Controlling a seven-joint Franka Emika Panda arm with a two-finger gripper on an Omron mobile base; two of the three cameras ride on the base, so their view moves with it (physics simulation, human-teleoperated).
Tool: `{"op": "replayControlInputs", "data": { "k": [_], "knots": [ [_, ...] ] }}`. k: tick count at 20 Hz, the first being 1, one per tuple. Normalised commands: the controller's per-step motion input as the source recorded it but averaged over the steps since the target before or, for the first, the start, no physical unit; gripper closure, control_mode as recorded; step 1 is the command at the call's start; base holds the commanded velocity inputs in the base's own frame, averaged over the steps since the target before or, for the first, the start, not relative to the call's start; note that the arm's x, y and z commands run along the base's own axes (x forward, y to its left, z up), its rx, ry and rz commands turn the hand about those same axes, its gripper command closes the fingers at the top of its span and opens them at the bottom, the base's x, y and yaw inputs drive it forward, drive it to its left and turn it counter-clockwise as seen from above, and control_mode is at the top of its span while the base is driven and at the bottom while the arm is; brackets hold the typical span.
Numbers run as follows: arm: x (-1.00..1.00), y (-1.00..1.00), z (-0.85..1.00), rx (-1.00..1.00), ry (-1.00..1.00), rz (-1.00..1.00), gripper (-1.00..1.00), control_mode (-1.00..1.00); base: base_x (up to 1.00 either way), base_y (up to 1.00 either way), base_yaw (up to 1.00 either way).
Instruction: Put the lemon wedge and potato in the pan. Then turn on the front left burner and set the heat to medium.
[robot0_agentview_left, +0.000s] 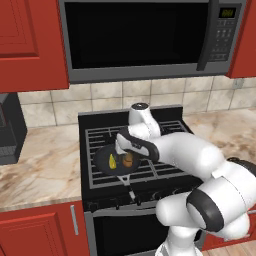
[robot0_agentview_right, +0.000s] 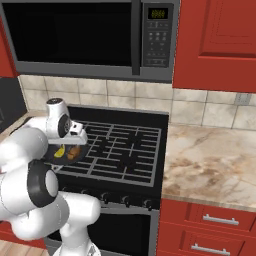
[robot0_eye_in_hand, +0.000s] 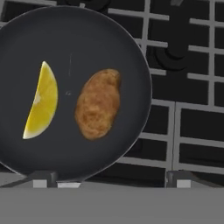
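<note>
Hand view: lemon (robot0_eye_in_hand: 41, 103) and potato (robot0_eye_in_hand: 98, 103) lie apart in pan (robot0_eye_in_hand: 122, 52) on front-left grate (robot0_eye_in_hand: 188, 113), gripper (robot0_eye_in_hand: 109, 181) spread empty above; risk: clipping the pan handle en route to knobs.

Kitchen: stove (robot0_agentview_left: 165, 132), microwave (robot0_agentview_left: 145, 35), red cabinets (robot0_agentview_right: 217, 42).

The pan (robot0_eye_in_hand: 74, 52) covers the front left burner (robot0_agentview_left: 107, 172), with the lemon wedge (robot0_eye_in_hand: 41, 103) and potato (robot0_eye_in_hand: 97, 104) lying side by side in it, a narrow gap between them. The end effector (robot0_eye_in_hand: 109, 179) hangs open just above the pan. The right-hand grates (robot0_agentview_right: 132, 150) are bare. The microwave (robot0_agentview_left: 145, 35) overhangs the stove.
</note>
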Motion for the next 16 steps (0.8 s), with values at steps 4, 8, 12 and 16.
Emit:
{"op": "replayControlInputs", "data": {
  "k": [4,8,12,16],
  "knots": [
    [-0.03,-0.41,0.00,0.02,0.01,0.05,-1.00,-1.00,0.00,0.00,0.00],
    [0.00,-0.19,0.09,0.00,0.03,0.05,-1.00,-1.00,0.00,0.00,0.00],
    [-0.17,-0.18,0.01,0.05,0.04,0.06,-1.00,-1.00,0.00,0.00,0.00],
    [-0.38,-0.33,0.02,0.06,0.02,0.07,-1.00,-1.00,0.00,0.00,0.00]
  ]
}}
